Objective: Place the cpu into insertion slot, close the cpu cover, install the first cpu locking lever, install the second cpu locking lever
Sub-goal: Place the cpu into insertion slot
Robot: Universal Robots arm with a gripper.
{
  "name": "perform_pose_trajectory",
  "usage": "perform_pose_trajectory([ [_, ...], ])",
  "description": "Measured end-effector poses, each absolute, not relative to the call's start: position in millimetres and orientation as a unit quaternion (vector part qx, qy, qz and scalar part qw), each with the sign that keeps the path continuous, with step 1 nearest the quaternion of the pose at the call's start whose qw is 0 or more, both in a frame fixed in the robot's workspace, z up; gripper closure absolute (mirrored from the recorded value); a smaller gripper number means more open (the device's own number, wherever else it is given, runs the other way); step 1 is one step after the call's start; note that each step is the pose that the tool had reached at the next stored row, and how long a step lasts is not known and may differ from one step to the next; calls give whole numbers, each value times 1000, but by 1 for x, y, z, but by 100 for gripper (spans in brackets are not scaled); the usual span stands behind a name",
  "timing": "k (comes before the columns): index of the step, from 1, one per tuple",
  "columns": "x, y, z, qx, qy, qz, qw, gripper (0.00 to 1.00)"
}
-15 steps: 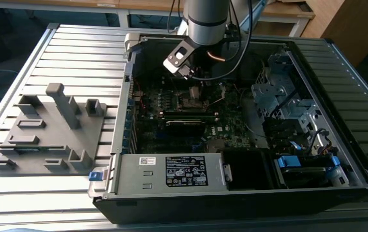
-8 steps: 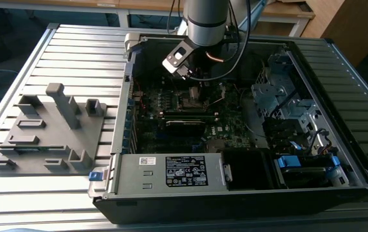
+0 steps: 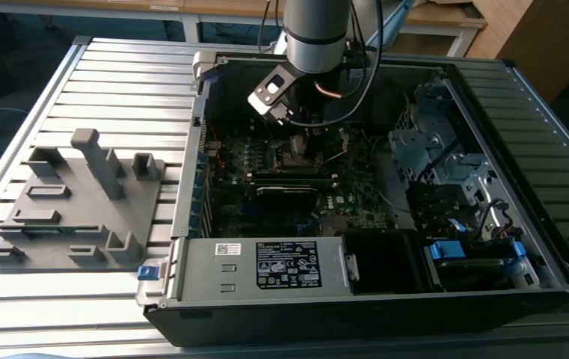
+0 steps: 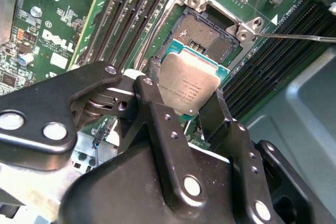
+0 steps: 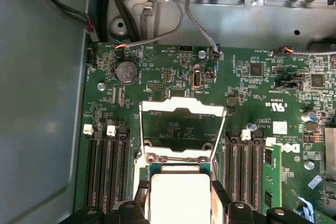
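Observation:
My gripper [image 4: 186, 92] [image 5: 180, 195] is shut on the cpu [image 4: 191, 80] [image 5: 180, 199], a flat square chip with a dull silver top, one black finger on each of two opposite edges. The chip hangs tilted just above the open insertion slot [image 4: 206, 34], partly overlapping one corner of it. The cpu cover [image 5: 182, 109], a thin shiny frame with a window, is swung open beyond the slot. A thin wire locking lever [image 4: 296, 38] sticks out to the side, released. In the exterior view the gripper [image 3: 302, 133] stands over the middle of the motherboard.
Black memory slots [image 5: 107, 166] [image 5: 251, 163] flank the socket on both sides. Cables [image 5: 157, 3] hang along the case wall beyond the board. A drive cage [image 3: 434, 142] and power supply [image 3: 264, 265] fill the case edges. A grey fixture [image 3: 80, 202] sits on the table at the exterior view's left.

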State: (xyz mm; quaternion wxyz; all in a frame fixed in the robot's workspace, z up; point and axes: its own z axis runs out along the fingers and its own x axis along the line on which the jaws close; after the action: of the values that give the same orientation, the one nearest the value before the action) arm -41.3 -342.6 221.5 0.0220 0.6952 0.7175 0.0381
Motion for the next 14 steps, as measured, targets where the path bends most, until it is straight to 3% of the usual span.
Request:
perform_pose_trajectory([
  [14,-42,-343,218,695,717,38,22,46],
])
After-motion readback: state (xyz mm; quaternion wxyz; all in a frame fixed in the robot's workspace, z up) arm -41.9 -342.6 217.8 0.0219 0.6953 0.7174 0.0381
